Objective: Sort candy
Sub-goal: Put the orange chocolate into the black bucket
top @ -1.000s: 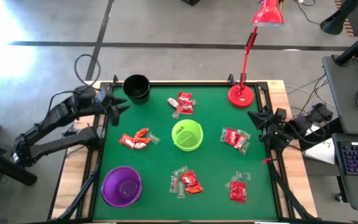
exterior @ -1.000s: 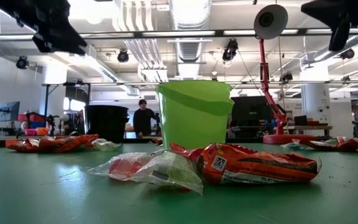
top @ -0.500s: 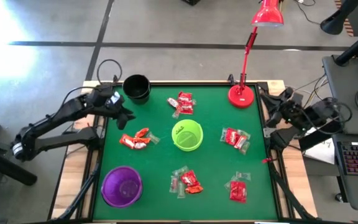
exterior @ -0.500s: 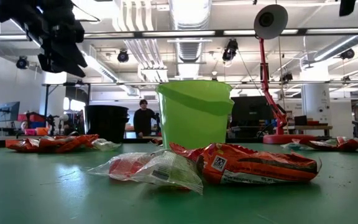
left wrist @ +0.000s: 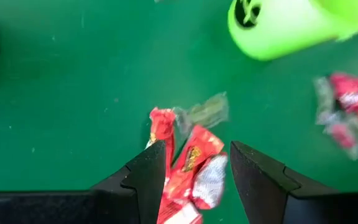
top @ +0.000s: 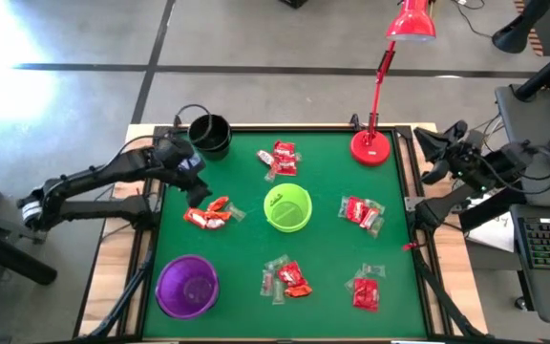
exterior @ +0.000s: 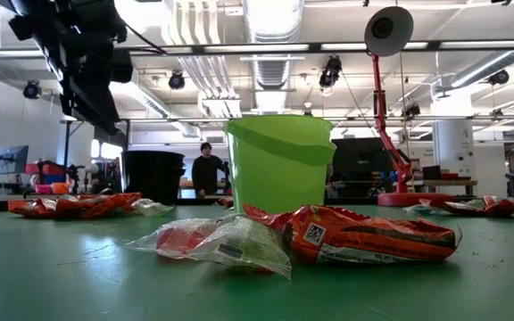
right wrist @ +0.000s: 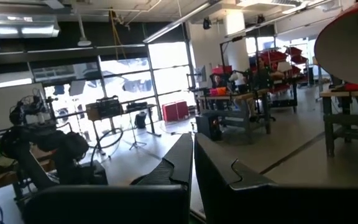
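Candy in red and clear wrappers lies in several small piles on the green mat [top: 246, 248]. One pile [top: 208, 215] lies near the mat's left edge. My left gripper [top: 197, 189] hangs open above and just beyond it, tilted downward. In the left wrist view, the pile [left wrist: 188, 165] shows between the fingers [left wrist: 148, 174], with no touch that I can see. My right gripper [top: 432, 143] is shut and raised beyond the table's right edge. Its wrist view shows the shut fingertips [right wrist: 193, 152] pointing out into the room.
A black cup [top: 210, 134] stands at the far left, a green cup [top: 287, 208] at the centre and a purple cup [top: 187, 285] at the near left. A red desk lamp [top: 370, 145] stands at the far right. Other candy piles [top: 282, 160] [top: 361, 212] [top: 285, 279] [top: 366, 289] dot the mat.
My left gripper has come in from the table's far-left corner, sinking and tipping downward over the left candy pile, still open. My right gripper has risen and drawn back from the table's right edge, tipping up from a downward slant, still shut.
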